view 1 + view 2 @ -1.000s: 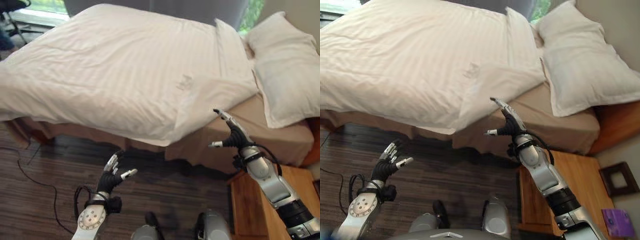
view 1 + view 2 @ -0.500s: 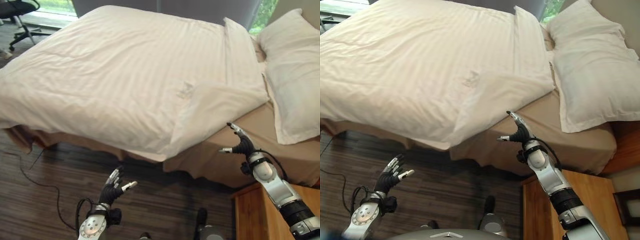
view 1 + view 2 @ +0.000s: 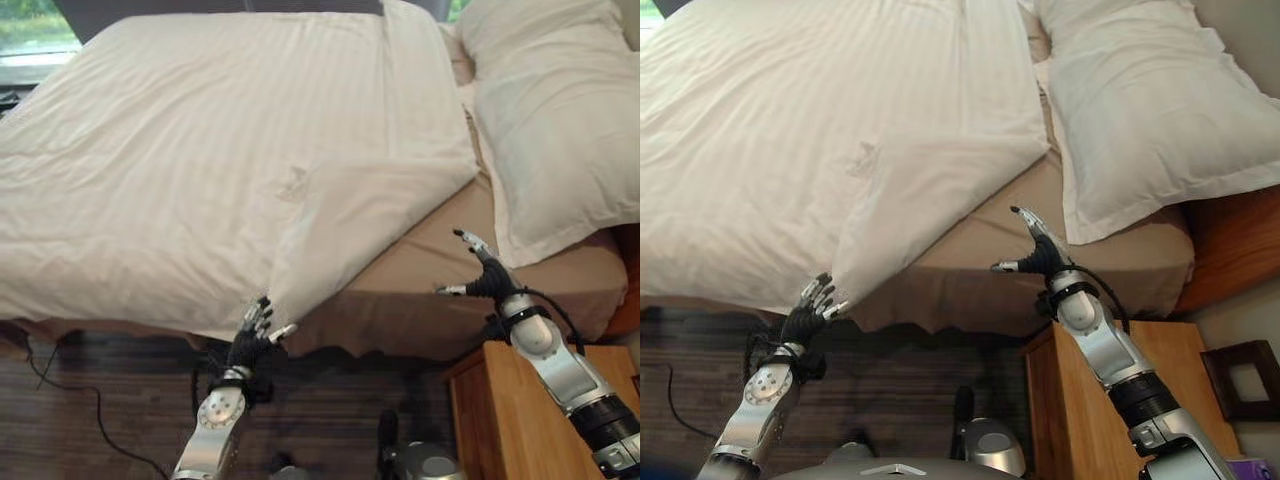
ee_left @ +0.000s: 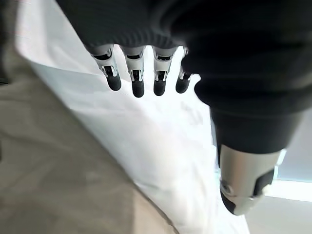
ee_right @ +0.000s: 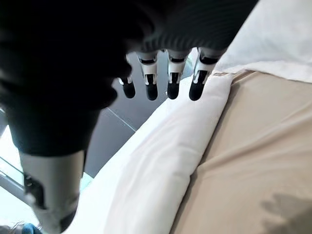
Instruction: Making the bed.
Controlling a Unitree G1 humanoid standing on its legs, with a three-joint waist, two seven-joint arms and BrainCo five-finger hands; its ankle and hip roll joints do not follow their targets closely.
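The white duvet (image 3: 220,150) lies skewed across the bed, its folded near corner (image 3: 300,290) drooping over the tan sheet (image 3: 420,290). Your left hand (image 3: 252,345), fingers loose and holding nothing, sits just below that corner, nearer than your right hand (image 3: 480,275), spread empty near the pillow (image 3: 560,110).

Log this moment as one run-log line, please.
stage: reaching for duvet | left hand: open, at the duvet hanging corner | right hand: open, above tan sheet | pillow: at head of bed
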